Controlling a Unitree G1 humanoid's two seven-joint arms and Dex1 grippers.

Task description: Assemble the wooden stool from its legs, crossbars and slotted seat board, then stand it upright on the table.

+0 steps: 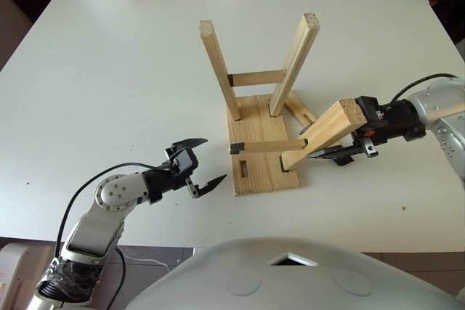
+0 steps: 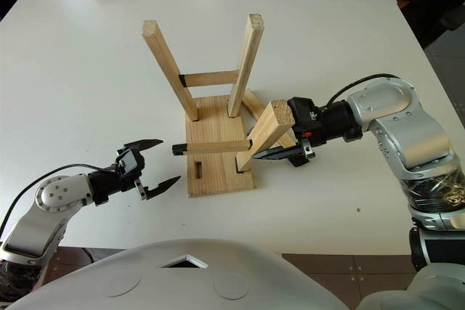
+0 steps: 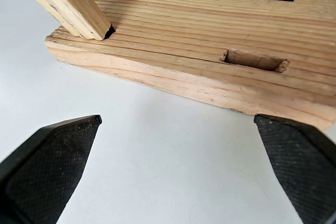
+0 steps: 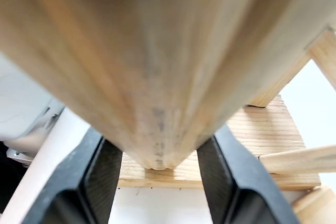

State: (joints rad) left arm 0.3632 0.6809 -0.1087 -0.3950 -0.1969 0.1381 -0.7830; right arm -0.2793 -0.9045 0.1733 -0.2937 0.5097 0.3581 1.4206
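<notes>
Half the right gripper [image 2: 271, 143] hides behind the leg [image 1: 330, 130] its jaws pinch (left gripper [image 1: 215, 158]: jaws spread wide).

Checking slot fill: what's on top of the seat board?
On the slotted wooden seat board: two upright pale wooden legs joined by a crossbar, plus a tilted third leg with second crossbar, in the right hand. One near slot is open. Board under that leg's foot is hidden.
</notes>
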